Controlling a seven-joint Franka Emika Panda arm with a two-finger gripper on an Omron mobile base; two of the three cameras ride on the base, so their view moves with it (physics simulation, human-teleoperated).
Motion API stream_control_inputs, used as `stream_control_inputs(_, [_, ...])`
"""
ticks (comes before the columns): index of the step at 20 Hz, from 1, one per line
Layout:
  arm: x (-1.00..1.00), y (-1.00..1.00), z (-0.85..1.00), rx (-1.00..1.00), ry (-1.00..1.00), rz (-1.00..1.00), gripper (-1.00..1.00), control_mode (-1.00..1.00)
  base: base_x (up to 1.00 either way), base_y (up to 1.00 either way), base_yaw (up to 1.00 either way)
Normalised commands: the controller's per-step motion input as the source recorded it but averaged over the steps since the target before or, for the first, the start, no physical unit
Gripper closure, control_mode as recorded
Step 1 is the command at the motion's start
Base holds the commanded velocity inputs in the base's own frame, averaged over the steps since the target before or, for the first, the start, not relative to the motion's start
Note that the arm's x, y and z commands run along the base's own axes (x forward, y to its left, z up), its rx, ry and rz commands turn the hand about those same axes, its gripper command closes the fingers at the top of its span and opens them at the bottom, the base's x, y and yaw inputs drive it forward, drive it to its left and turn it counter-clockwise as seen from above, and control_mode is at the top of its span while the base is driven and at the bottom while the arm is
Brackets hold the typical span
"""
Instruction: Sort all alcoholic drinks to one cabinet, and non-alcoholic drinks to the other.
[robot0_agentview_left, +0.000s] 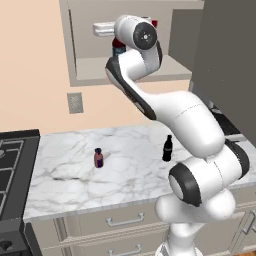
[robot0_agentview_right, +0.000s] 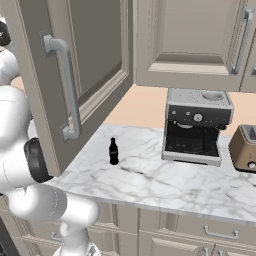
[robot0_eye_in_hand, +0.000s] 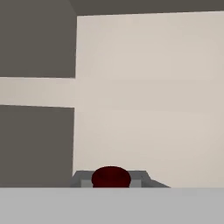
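Mostly hidden behind the arm's upper joint (robot0_agentview_left: 142, 34): a dark bottle (robot0_agentview_left: 118, 47) in the open cabinet (robot0_agentview_left: 85, 70) — label unreadable. Stove (robot0_agentview_left: 12, 165) cut by left edge; toaster (robot0_agentview_right: 246, 147) cut at right — small container (robot0_agentview_left: 98, 158) too small to read.

We saw the small black cola bottle (robot0_agentview_left: 168, 148) standing upright on the marble counter, well apart from the short purple-pink container (robot0_agentview_left: 98, 158). A red-capped bottle (robot0_eye_in_hand: 111, 177) stood inside the open wall cabinet (robot0_agentview_left: 85, 70).
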Motion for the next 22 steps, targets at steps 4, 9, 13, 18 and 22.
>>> stream_control_inputs(4, [0.34, 0.06, 0.01, 0.0, 0.0, 0.0, 1.0, -1.0, 0.0, 0.0, 0.0])
stream_control_inputs(9, [0.12, 0.01, 0.0, 0.0, 0.0, 0.0, 1.0, -1.0, 0.0, 0.0, 0.0])
stream_control_inputs(13, [0.1, 0.01, 0.0, 0.0, 0.0, 0.0, 1.0, -1.0, 0.0, 0.0, 0.0])
stream_control_inputs(18, [0.11, 0.01, -0.02, 0.0, 0.0, 0.0, 1.0, -1.0, 0.0, 0.0, 0.0])
stream_control_inputs(22, [0.0, 0.0, -0.13, 0.0, 0.0, 0.0, 1.0, -1.0, 0.0, 0.0, 0.0])
